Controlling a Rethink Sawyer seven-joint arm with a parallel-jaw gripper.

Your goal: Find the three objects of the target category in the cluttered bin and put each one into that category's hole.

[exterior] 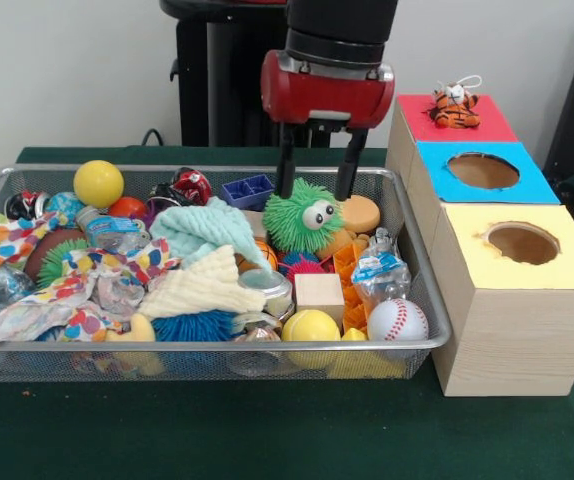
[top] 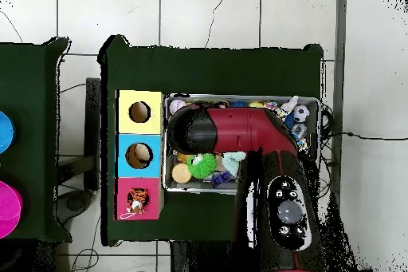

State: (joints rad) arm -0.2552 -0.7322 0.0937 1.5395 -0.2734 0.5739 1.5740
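Note:
My gripper (exterior: 315,194) hangs open over the back of the wire bin (exterior: 422,300). Its two black fingers (exterior: 286,165) straddle a green fuzzy toy with big eyes (exterior: 300,218), one on each side of its top. The same green toy (top: 202,165) shows in the overhead view beside the arm, which hides the gripper there. To my left stand three boxes: a red one (exterior: 487,128) with a small tiger plush (exterior: 456,106) on its top, a blue one (exterior: 437,165) with a hole (exterior: 483,170), and a yellow one (exterior: 567,265) with a hole (exterior: 522,242).
The bin is packed with clutter: a yellow ball (exterior: 98,183), a baseball (exterior: 397,320), a wooden cube (exterior: 319,293), a teal cloth (exterior: 202,230), a cream cloth (exterior: 202,285), a blue spiky ball (exterior: 192,325) and a dotted cloth (exterior: 27,240). An orange disc (exterior: 360,213) lies beside my left finger.

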